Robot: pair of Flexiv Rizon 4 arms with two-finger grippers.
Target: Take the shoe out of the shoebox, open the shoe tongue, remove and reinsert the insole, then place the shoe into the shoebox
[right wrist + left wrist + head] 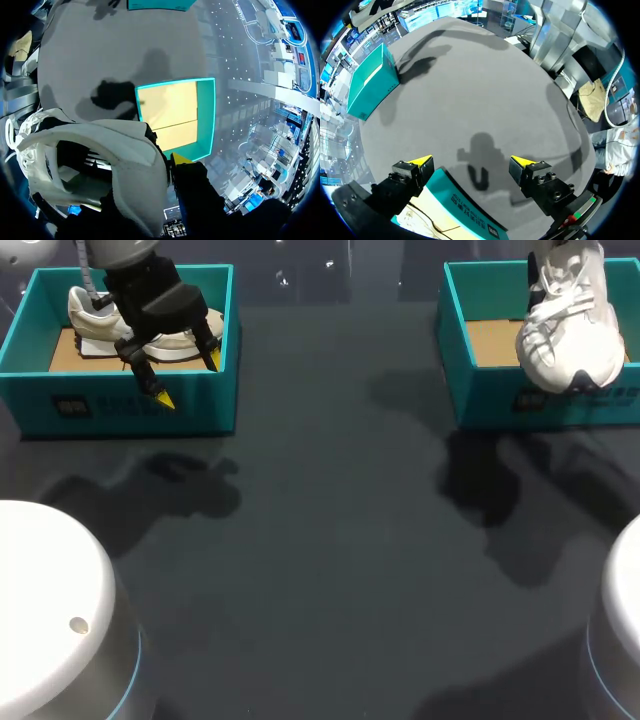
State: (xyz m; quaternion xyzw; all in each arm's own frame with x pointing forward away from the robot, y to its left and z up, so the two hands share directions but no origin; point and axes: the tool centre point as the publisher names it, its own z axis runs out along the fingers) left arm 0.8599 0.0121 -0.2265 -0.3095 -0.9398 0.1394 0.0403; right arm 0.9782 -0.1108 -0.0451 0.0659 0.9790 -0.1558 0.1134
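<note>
The right gripper (162, 167), clamped on the heel of a white lace-up sneaker (565, 330) above its teal cardboard shoebox (480, 400), could drop it if the thin hold slips, while the left gripper (471, 162) gapes empty.

The left gripper (188, 379) is matte black. Its two fingers (542, 182) are blocky, set with small round screws and capped by bright yellow wedge tips. Just behind the left gripper runs a grey braided cable (90, 280). Well in front of it, the arm bases (50, 590) are smooth white domes edged with a thin blue line; one bears a small round tan button (79, 625).
</note>
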